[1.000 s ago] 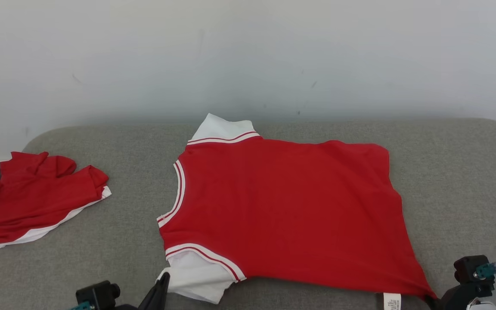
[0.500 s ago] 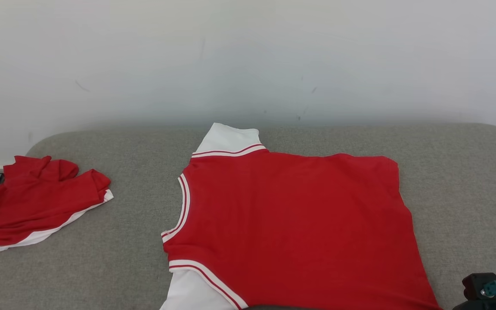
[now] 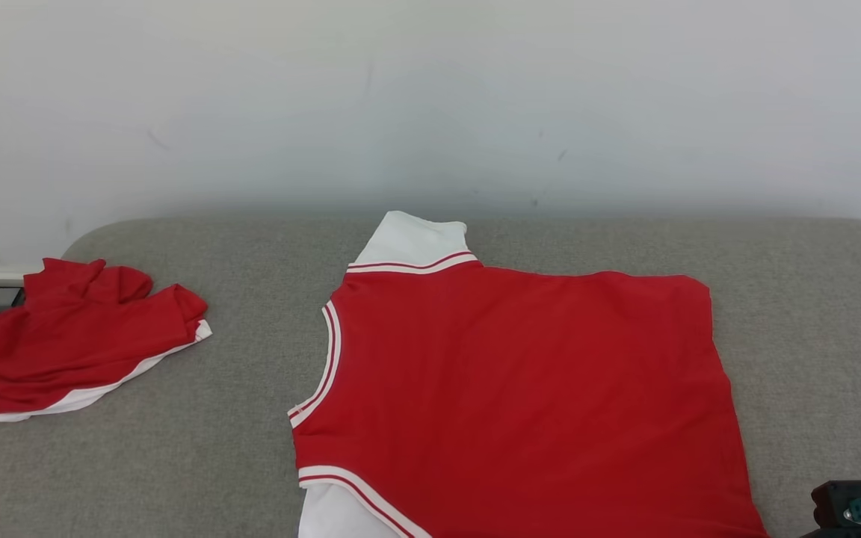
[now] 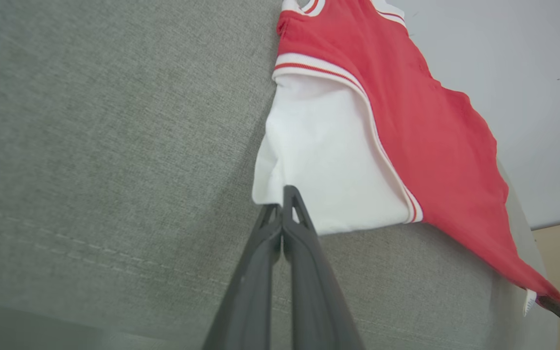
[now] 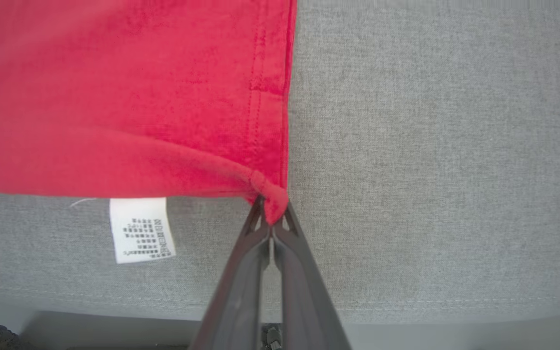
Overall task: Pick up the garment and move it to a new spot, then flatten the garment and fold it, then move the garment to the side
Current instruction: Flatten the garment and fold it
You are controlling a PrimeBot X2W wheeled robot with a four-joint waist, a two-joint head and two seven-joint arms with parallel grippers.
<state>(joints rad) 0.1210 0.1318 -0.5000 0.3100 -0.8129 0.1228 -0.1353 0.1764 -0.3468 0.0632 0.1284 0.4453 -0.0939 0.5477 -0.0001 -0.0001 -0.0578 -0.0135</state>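
Grey couch cushion (image 3: 176, 463) against a plain white wall (image 3: 430, 97), that's the whole setup. The shirt (image 3: 520, 388) is spread flat and back-up on it, a bit toward 4 o'clock from the middle of the head view, neck hole facing 9 o'clock.

Grippers first. The left gripper (image 4: 282, 204) has its two fingers pressed together, pinching the edge of the near white sleeve (image 4: 323, 160) right at the corner. The right gripper (image 5: 271, 218) is also squeezed tight, with a little bunch of the red hem corner poking up between the tips. So both are clamped on the shirt, one at each near corner.

Counts: two red garments total, the flat shirt plus a crumpled red and white one (image 3: 72, 351) lying well apart at 9 o'clock. Two white sleeves on the flat shirt, one at 12 o'clock and one at 7 o'clock in the head view. One white care label (image 5: 141, 228). Two grippers.

View differences: the right wrist view gives you the label, hanging off the near edge at 8 o'clock from the fingertips, print too small to read. The left wrist view catches the right gripper's dark finger at 4 o'clock, on the red corner. The head view has the crumpled garment and the far sleeve, and a black bit of the right arm (image 3: 841, 504) at 5 o'clock.
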